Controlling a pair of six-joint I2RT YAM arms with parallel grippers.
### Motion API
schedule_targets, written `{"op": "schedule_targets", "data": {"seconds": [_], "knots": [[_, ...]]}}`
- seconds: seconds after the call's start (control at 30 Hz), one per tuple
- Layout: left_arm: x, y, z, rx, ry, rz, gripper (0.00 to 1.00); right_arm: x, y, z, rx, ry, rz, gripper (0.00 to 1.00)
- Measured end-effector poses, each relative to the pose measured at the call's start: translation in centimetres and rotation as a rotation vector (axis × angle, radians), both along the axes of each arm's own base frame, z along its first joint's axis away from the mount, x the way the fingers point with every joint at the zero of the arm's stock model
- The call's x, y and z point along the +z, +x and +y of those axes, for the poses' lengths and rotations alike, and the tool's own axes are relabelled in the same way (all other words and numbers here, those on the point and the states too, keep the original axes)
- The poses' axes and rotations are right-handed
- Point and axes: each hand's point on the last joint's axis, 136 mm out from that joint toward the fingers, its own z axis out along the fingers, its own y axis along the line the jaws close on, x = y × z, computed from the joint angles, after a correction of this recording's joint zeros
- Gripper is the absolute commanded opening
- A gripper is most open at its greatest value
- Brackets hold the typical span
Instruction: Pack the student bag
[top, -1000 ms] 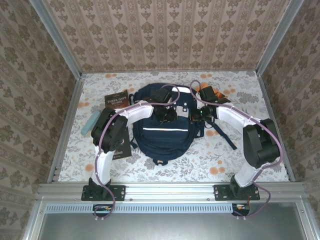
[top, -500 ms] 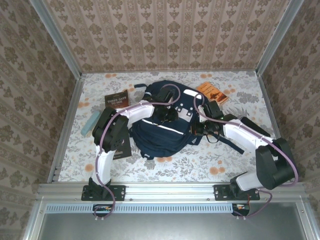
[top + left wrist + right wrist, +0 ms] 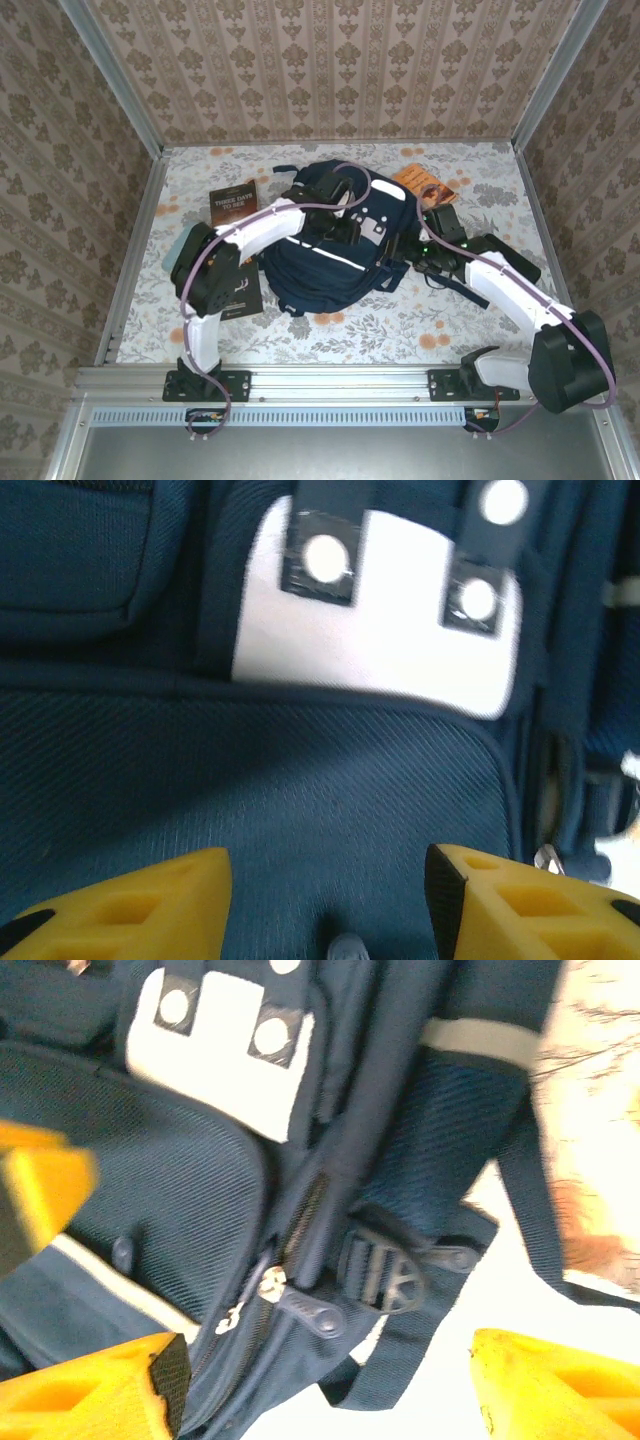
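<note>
The student bag (image 3: 325, 262), a navy backpack with a thin white stripe and grey-white patches (image 3: 380, 630), lies in the middle of the table, its top toward the back wall. My left gripper (image 3: 345, 228) hovers over the bag's upper front. In its wrist view the left gripper (image 3: 330, 905) is open, with bare navy fabric between the yellow fingertips (image 3: 140, 910). My right gripper (image 3: 415, 250) is at the bag's right side. Seen from the right wrist, the right gripper (image 3: 325, 1385) is open over a zipper pull (image 3: 312, 1312) and a strap buckle (image 3: 385, 1275), gripping nothing.
A dark book (image 3: 232, 200) lies left of the bag near the back. An orange book (image 3: 425, 183) lies behind the right gripper. A black book (image 3: 245, 290) sits under the left arm, and a teal object (image 3: 183, 240) lies by the left wall. Dark straps (image 3: 455, 285) trail right.
Both grippers have opened and let go of the bag. The right arm has drawn back to the right and risen. The bag has turned slightly clockwise.
</note>
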Motion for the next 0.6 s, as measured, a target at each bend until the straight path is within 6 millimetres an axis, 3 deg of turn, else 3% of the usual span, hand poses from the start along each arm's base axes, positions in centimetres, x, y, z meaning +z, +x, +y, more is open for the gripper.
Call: {"op": "schedule_targets", "data": {"seconds": [0.1, 0.2, 0.33, 0.5, 0.6], "knots": [[2.4, -2.3, -0.6, -0.115, 0.060, -0.104, 0.56, -1.3, -0.4, -1.6, -0.084, 0.017, 0.042, 0.80], [2.8, -4.6, -1.4, -0.226, 0.123, -0.159, 0.56, -2.2, -0.7, -2.5, -0.135, 0.028, 0.072, 0.81], [1.0, -6.6, -1.7, -0.330, 0.216, -0.162, 0.55, -2.4, -0.7, -3.2, -0.174, 0.044, 0.084, 0.82], [-2.9, -7.8, -1.8, -0.419, 0.345, -0.125, 0.54, -3.0, -0.8, -4.0, -0.217, 0.060, 0.095, 0.82], [-4.1, -8.1, -1.9, -0.453, 0.386, -0.115, 0.57, -3.4, -1.1, -4.4, -0.233, 0.068, 0.111, 0.82]]}}
